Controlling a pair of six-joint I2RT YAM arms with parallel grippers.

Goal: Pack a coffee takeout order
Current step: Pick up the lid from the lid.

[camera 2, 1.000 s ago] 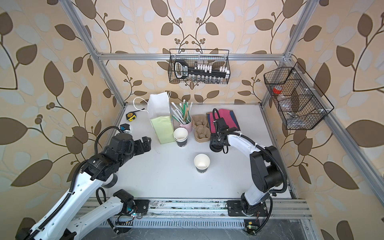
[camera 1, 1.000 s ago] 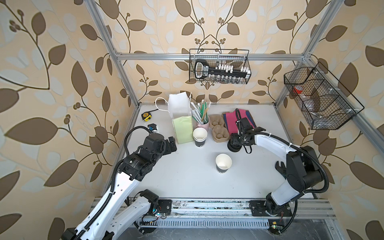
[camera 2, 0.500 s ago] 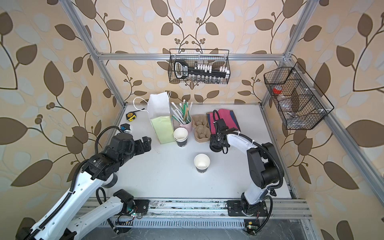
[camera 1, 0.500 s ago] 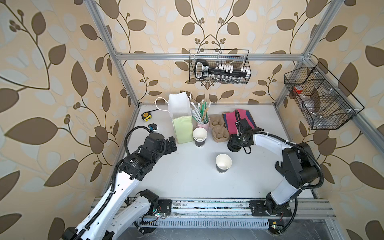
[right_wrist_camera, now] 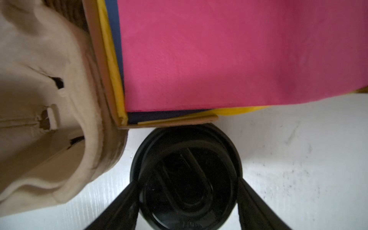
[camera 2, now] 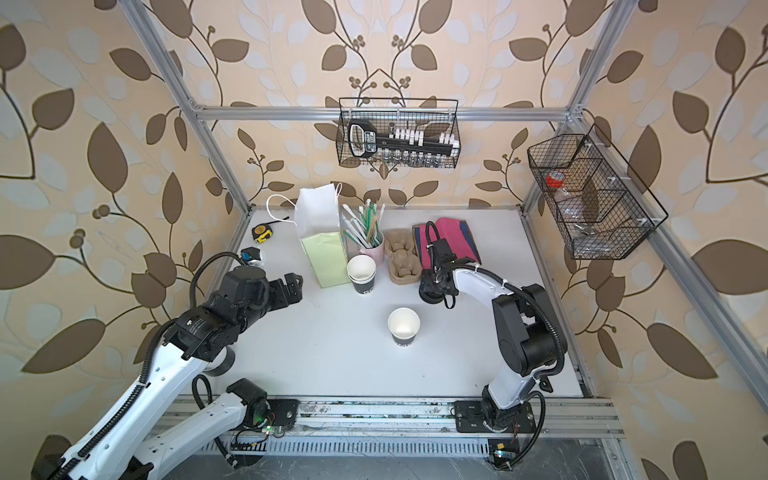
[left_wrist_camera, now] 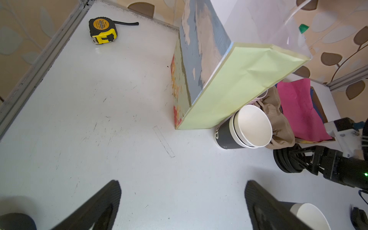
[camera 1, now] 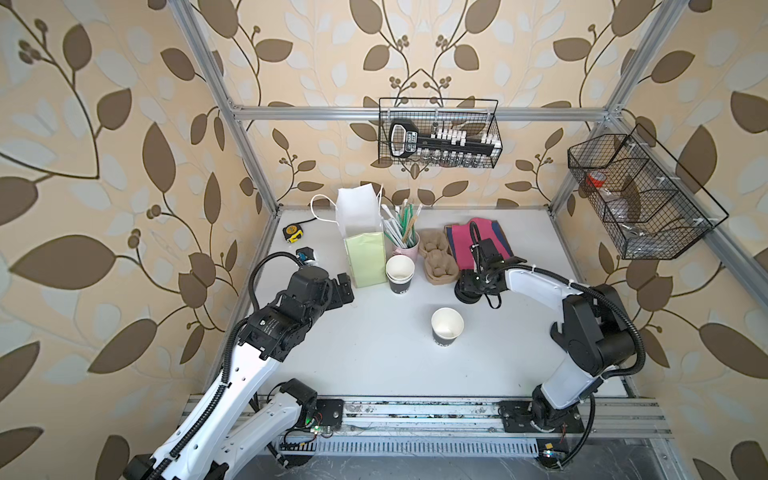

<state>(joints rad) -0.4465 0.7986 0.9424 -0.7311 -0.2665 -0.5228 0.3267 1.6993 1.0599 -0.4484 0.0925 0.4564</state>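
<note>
Straws [camera 1: 400, 226] in cup [camera 1: 409, 250]; pink napkin [right_wrist_camera: 219, 55] in tray [right_wrist_camera: 98, 65].

Both top views looked steeply down from high above the front rail, facing the back wall, and took in the whole table [camera 1: 374, 374] with both arms. The left wrist camera sat well above the table, facing past the left gripper [left_wrist_camera: 182, 201] toward the cup stack [left_wrist_camera: 253, 127]. The right wrist camera hung very close above the black lid [right_wrist_camera: 185, 179]. Both wrist views shared the pink napkin [right_wrist_camera: 219, 55] and pulp carrier [right_wrist_camera: 39, 99]
</note>
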